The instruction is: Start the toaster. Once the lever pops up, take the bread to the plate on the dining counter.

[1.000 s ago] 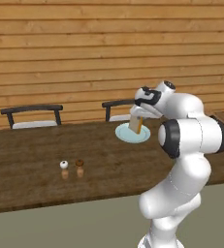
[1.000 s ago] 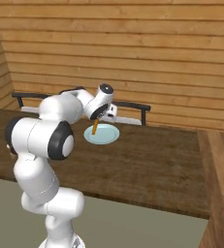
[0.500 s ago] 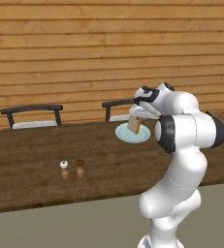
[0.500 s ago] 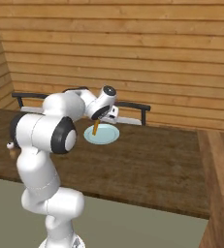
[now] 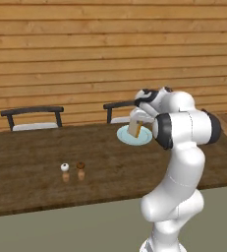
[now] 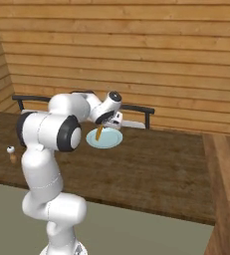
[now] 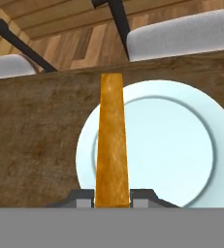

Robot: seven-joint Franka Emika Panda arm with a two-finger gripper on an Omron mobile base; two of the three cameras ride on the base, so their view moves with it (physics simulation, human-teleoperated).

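The pincer (image 7: pixel 112 196) pinches the bread (image 7: pixel 112 145) edge-on between its two fingertips (image 7: pixel 82 197), the tan slice standing upright and reaching away from the hand toward 12 o'clock in the hand view. Beneath it lies the pale blue-white plate (image 7: pixel 181 145), which rests flat on the dark wood-grain desk (image 7: pixel 31 140); the slice crosses the plate's rim at about 10 to 11 o'clock, so it hangs over the left part of the plate and not over its middle. Whether the bread's lower edge touches the plate cannot be told. In the left base view the pincer (image 5: pixel 138 119) holds the bread (image 5: pixel 135 129) just above the plate (image 5: pixel 127 137), which sits near the desk's (image 5: pixel 31 157) far edge. At roughly 8 o'clock from the plate, well apart from it, stand two small shakers side by side, a white shaker (image 5: pixel 65 167) and a brown shaker (image 5: pixel 80 166). Beyond the far edge stand two dark-framed chairs with pale seats, a left chair (image 5: pixel 32 117) and a right chair (image 5: pixel 119 112). In the right base view the bread (image 6: pixel 99 132) hangs from the pincer (image 6: pixel 105 122) over the plate (image 6: pixel 109 140).
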